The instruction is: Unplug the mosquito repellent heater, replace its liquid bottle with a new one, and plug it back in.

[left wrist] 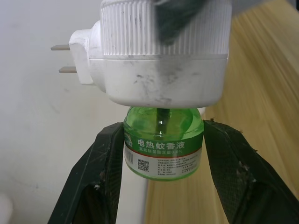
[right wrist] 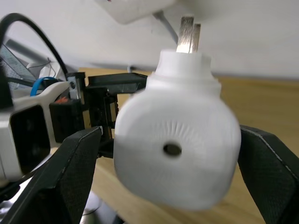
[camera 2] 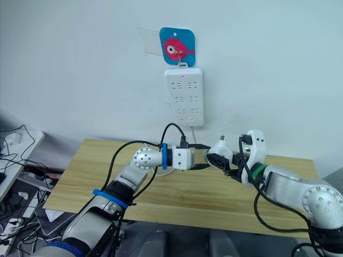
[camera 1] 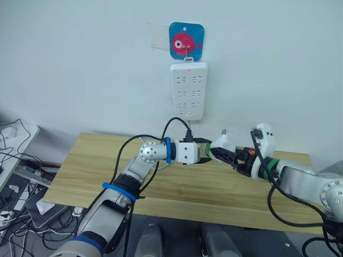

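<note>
The white mosquito repellent heater (camera 1: 221,144) is off the wall and hangs in the air above the table, prongs (right wrist: 188,33) pointing up toward the wall. My right gripper (camera 1: 229,153) is shut on its rounded body (right wrist: 175,149), one black finger on each side. The green liquid bottle (left wrist: 163,144) still sits in the heater's underside. My left gripper (left wrist: 163,125) comes in from the left and is shut on that bottle, with both fingers (left wrist: 103,172) pressed against its label.
A long white power strip (camera 1: 188,91) hangs on the wall under a blue fish hook (camera 1: 186,41), directly above the grippers. Its whitish-grey cable (camera 1: 179,122) loops down behind my left wrist. The wooden table (camera 1: 96,166) lies below. Cables and a box (camera 1: 10,187) clutter the floor at left.
</note>
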Tool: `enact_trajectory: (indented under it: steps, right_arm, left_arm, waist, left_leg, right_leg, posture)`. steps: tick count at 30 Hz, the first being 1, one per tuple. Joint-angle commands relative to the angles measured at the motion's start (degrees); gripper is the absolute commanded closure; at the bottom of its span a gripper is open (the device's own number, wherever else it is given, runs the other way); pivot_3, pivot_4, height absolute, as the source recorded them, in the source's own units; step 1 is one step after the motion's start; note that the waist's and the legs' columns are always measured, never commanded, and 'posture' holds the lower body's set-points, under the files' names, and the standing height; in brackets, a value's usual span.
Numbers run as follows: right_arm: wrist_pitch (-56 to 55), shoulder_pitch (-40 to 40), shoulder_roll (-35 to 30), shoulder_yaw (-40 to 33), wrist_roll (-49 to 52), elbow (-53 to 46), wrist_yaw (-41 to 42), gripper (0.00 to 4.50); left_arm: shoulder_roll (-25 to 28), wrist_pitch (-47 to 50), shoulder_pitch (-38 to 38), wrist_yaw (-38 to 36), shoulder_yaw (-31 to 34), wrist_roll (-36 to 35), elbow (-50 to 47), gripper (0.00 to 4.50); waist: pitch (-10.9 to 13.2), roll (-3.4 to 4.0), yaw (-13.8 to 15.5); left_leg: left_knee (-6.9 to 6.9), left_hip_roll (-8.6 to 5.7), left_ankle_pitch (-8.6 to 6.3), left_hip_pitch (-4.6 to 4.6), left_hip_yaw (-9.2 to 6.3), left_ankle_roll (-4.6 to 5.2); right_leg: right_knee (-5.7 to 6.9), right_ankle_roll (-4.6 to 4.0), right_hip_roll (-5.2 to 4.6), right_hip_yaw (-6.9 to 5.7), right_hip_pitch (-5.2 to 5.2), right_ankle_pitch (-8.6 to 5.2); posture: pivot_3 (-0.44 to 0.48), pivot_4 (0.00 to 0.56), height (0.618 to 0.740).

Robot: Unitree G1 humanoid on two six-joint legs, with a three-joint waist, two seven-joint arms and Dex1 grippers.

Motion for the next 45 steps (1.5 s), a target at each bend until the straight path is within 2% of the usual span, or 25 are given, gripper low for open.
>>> enact_trajectory:
  steps: [1, 9, 13, 25, 28, 30, 31, 34, 36, 37, 41, 45]
  right_arm:
    - [-4.87, 2.16, 3.11, -1.27, -9.27, -6.61, 4.66, 0.03]
    - [-11.56, 3.4, 12.26, 2.77, -30.7, -8.41, 8.04, 0.03]
    - [-11.78, 2.37, 16.28, 5.1, -36.26, -7.39, 9.33, 0.03]
    - [-11.25, 0.64, 22.47, 6.94, -47.85, -5.34, 13.4, 0.03]
    - [-10.91, 0.53, 23.49, 6.59, -49.15, -5.12, 14.27, 0.59]
    - [-10.3, 0.54, 23.46, 6.76, -49.8, -5.03, 15.28, 1.22]
    - [-10.19, 0.72, 23.46, 6.58, -50.06, -4.8, 15.8, 1.38]
    - [-9.93, 0.99, 23.81, 5.84, -50.92, -4.5, 16.95, 1.39]
    - [-9.68, 0.9, 24.31, 5.29, -51.04, -4.45, 17.23, 1.39]
    - [-9.58, 0.85, 24.57, 5.04, -51.08, -4.39, 17.35, 1.39]
    - [-9.4, 0.87, 25.4, 4.1, -51.91, -4.34, 17.88, 1.4]
    - [-9.16, 1.59, 24.9, 3.49, -52.84, -4.55, 19.2, 1.4]
  left_arm:
    - [-2.82, 6.73, 1.75, 0.05, 3.41, -7.39, -2.97, 2.26]
    - [-7.24, 20.15, 5.13, -0.19, 5.79, -16.05, -10.91, 2.26]
    - [-8.55, 26.39, 6.09, 1.92, 6.29, -17.65, -14.3, 2.26]
    - [-9.13, 32.63, 9.23, 3.4, 5.31, -18.13, -21.27, 2.26]
    - [-9.21, 33.5, 9.73, 3.63, 5.26, -18.24, -22.26, 2.26]
    - [-9.3, 34.25, 9.94, 3.93, 5.41, -18.48, -22.65, 2.26]
    - [-9.31, 34.69, 9.99, 4.0, 5.52, -18.68, -22.92, 2.26]
    - [-9.25, 35.78, 10.2, 4.01, 5.79, -19.13, -23.67, 2.26]
    - [-8.89, 36.31, 10.49, 3.18, 5.94, -19.85, -24.31, 1.49]
    - [-8.68, 36.5, 10.6, 2.86, 5.98, -20.14, -24.55, 1.3]
    - [-6.41, 36.42, 10.89, 0.61, 7.92, -22.16, -25.52, 0.06]
    - [-0.91, 36.9, 10.49, -4.1, 11.59, -25.79, -27.14, 0.0]
  waist:
    - [0.0, 0.0, -0.15]
    - [-0.02, 0.02, -0.38]
    - [-0.03, 0.04, -0.57]
    - [-0.05, 0.05, -1.12]
    - [-0.05, 0.05, -1.13]
    - [-0.05, 0.05, -1.12]
    - [-0.05, 0.05, -1.12]
    - [-0.05, 0.05, -1.09]
    - [-0.05, 0.05, -1.06]
    - [-0.04, 0.05, -1.06]
    - [-0.04, 0.05, -0.96]
    - [-0.05, 0.07, -1.14]
  left_leg:
    - [0.0, 0.0, 0.0, 0.01, 0.0, 0.0]
    - [0.01, 0.0, 0.01, 0.04, 0.01, -0.02]
    - [0.01, 0.01, 0.01, 0.06, 0.0, -0.02]
    - [0.01, 0.0, 0.02, 0.06, -0.01, -0.03]
    - [0.01, 0.0, 0.02, 0.06, 0.0, -0.03]
    - [0.01, 0.0, 0.02, 0.06, 0.0, -0.03]
    - [0.01, 0.0, 0.01, 0.06, 0.0, -0.03]
    - [0.01, 0.0, 0.01, 0.06, -0.01, -0.02]
    - [0.01, 0.0, 0.01, 0.07, 0.0, -0.02]
    - [0.01, 0.0, 0.01, 0.06, 0.0, -0.02]
    - [0.01, 0.0, 0.01, 0.06, 0.0, -0.02]
    - [-0.02, 0.04, 0.01, 0.11, -0.01, -0.02]
  right_leg:
    - [0.02, 0.0, 0.0, 0.0, 0.0, 0.0]
    - [0.04, 0.02, 0.04, 0.02, 0.0, -0.01]
    - [0.04, 0.01, 0.04, 0.01, 0.0, -0.01]
    - [0.04, 0.01, 0.03, 0.02, 0.01, -0.01]
    - [0.05, 0.01, 0.03, 0.03, 0.01, 0.0]
    - [0.05, 0.01, 0.03, 0.03, 0.01, 0.0]
    - [0.05, 0.01, 0.03, 0.02, 0.01, 0.0]
    - [0.05, 0.01, 0.03, 0.02, 0.01, 0.0]
    - [0.05, 0.01, 0.03, 0.02, 0.01, 0.0]
    - [0.05, 0.01, 0.03, 0.02, 0.01, 0.0]
    - [0.04, 0.01, 0.02, 0.02, 0.02, 0.0]
    - [0.08, 0.01, 0.04, 0.02, 0.01, 0.0]
  posture:
    - [-0.014, 0.165, 0.74]
    - [-0.045, 0.161, 0.74]
    - [-0.046, 0.161, 0.74]
    - [-0.038, 0.16, 0.74]
    - [-0.029, 0.161, 0.74]
    - [-0.029, 0.161, 0.74]
    - [-0.022, 0.163, 0.74]
    - [-0.018, 0.163, 0.74]
    - [-0.011, 0.163, 0.74]
    - [-0.011, 0.163, 0.74]
    - [-0.001, 0.162, 0.74]
    - [0.002, 0.162, 0.74]
